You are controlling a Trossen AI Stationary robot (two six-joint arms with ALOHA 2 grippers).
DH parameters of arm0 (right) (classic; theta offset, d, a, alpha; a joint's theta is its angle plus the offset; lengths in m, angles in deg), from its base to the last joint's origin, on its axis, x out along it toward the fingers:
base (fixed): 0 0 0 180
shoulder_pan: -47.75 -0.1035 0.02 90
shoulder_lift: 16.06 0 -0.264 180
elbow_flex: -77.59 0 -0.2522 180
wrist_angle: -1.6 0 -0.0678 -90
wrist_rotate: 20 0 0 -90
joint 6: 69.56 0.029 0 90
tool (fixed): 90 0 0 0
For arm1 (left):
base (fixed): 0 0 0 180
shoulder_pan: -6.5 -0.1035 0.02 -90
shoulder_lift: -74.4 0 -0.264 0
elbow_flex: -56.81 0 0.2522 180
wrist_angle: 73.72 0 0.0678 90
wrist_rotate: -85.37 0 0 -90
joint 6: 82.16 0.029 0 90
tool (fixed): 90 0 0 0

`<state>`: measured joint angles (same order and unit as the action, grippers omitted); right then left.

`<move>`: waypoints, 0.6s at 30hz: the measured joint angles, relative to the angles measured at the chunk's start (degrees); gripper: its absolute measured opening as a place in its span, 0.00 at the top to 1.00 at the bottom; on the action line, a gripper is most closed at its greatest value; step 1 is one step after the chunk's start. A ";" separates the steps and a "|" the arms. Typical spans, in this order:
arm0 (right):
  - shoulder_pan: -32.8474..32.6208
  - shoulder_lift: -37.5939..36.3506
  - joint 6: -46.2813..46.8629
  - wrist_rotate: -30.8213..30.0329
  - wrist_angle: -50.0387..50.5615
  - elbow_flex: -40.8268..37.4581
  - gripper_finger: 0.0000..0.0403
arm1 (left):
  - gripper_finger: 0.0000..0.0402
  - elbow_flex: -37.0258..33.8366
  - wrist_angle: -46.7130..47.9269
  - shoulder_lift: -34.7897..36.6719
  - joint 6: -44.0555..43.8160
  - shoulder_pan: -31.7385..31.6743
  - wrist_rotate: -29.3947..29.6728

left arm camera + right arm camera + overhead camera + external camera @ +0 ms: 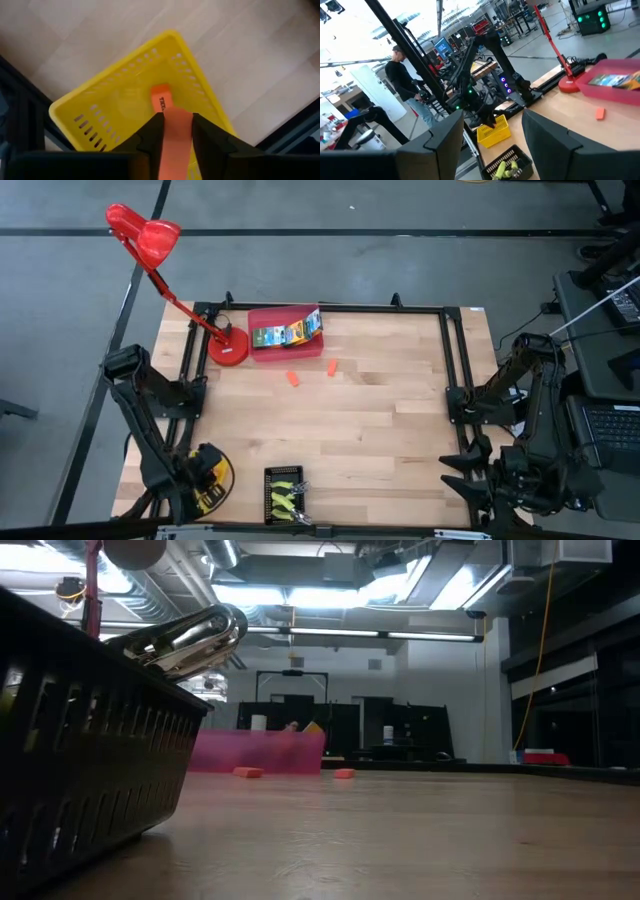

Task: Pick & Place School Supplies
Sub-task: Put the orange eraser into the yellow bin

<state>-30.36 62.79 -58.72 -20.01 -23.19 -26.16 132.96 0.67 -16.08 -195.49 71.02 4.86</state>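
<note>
Placing step: left gripper grasping orange piece over yellow tray; next, release; right gripper spread, parked at table edge.

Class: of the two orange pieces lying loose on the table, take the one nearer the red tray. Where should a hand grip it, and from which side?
Orange piece lies flat in open wood, so come straight down and pinch across its short width.

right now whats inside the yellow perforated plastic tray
One stubby orange piece lies inside the yellow perforated plastic tray. The left gripper hangs above it gripping another orange piece, which covers part of the floor.
</note>
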 joint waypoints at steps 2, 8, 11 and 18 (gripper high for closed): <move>0.00 0.00 -1.92 0.01 0.06 1.08 0.49 | 0.72 0.00 -0.03 0.00 -0.42 0.08 0.70; 0.00 0.00 -5.21 0.01 0.08 2.54 0.49 | 0.48 0.00 0.11 0.00 -1.13 0.11 0.88; 0.00 0.00 -5.32 0.01 0.11 2.54 0.49 | 0.42 0.02 0.36 0.00 -1.57 0.08 0.97; 0.00 0.00 -5.40 1.11 0.14 2.56 0.49 | 0.44 3.13 -3.60 0.00 17.08 -6.60 6.90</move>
<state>-30.36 62.79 -64.12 -18.90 -23.05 -23.59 136.09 -2.93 -16.08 -178.42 64.43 11.76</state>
